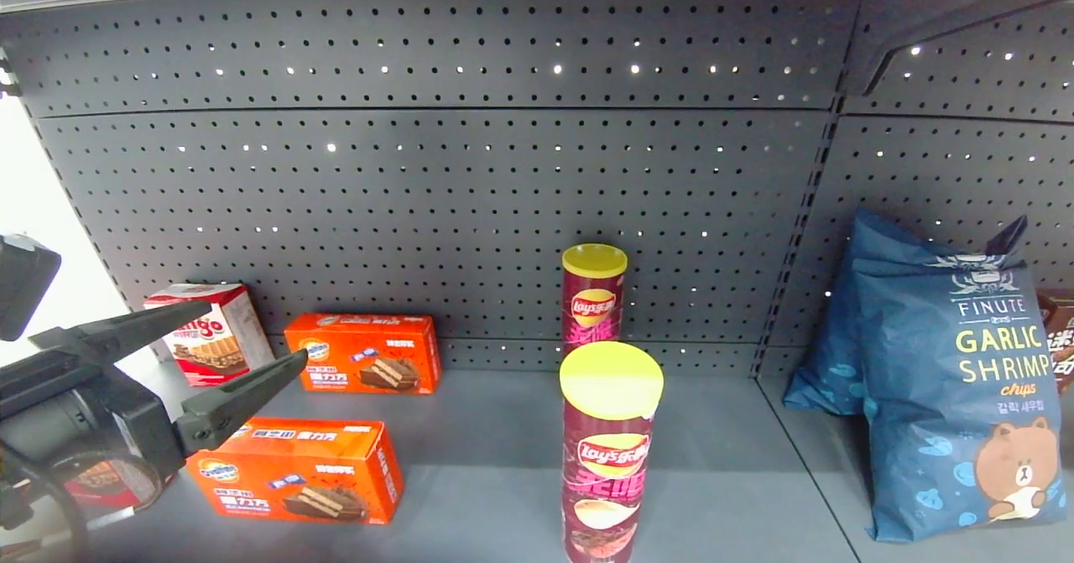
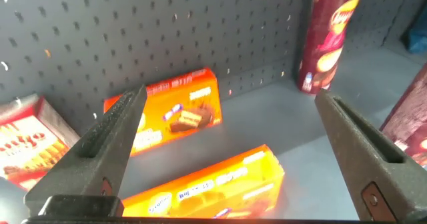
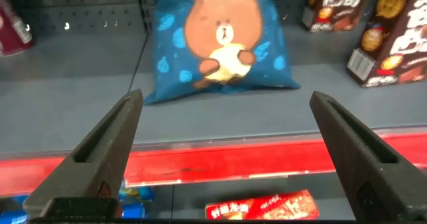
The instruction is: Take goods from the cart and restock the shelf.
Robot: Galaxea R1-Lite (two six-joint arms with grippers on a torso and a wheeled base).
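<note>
My left gripper point(image 1: 243, 341) hangs open and empty above the front left of the grey shelf point(image 1: 487, 454), just over the near orange snack box point(image 1: 298, 471). In the left wrist view that near orange box point(image 2: 213, 184) lies below the open gripper point(image 2: 230, 117), with the far orange box point(image 2: 170, 111) behind it. A second orange box point(image 1: 365, 353) lies at the back by the pegboard. My right gripper point(image 3: 227, 117) is open and empty, in front of the shelf's red front edge point(image 3: 220, 159), facing a blue chip bag point(image 3: 217, 41).
Two maroon chip cans with yellow lids stand mid-shelf, one in front point(image 1: 608, 454), one behind point(image 1: 593, 294). A red-and-white wafer box point(image 1: 210, 332) sits far left. Blue garlic shrimp chip bags point(image 1: 956, 378) lean at right. Dark brown boxes point(image 3: 393, 34) stand beyond them.
</note>
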